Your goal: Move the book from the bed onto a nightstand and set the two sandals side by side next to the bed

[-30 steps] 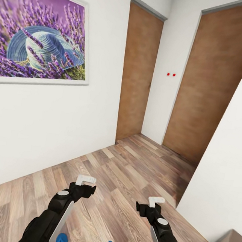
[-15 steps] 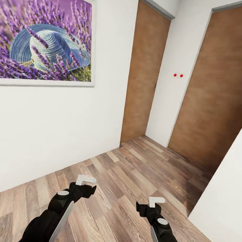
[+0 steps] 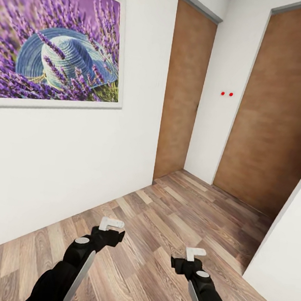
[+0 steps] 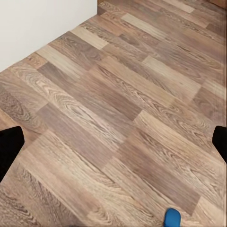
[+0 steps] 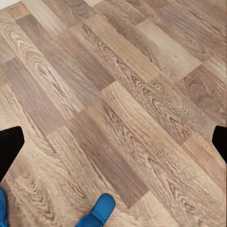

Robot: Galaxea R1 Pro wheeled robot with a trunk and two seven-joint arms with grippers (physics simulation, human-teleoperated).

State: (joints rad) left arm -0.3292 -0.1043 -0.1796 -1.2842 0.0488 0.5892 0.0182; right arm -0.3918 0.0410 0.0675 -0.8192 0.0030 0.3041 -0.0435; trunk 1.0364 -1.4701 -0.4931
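Both arms hang over the plank floor [image 3: 169, 228]; the left gripper [image 3: 112, 222] and right gripper [image 3: 195, 253] hold nothing, both spread wide open; a blue sandal [image 5: 100, 209] lies below.

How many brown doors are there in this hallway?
2. One door stands straight ahead beside the picture wall; the other door is on the right, past the two red dots. More may lie out of frame.

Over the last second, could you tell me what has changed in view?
The camera moved: picture, doors and red dots slid rightward, and the blue sandals dropped below the head view's bottom edge. Both grippers, left and right, stayed put, holding nothing, over the wood floor.
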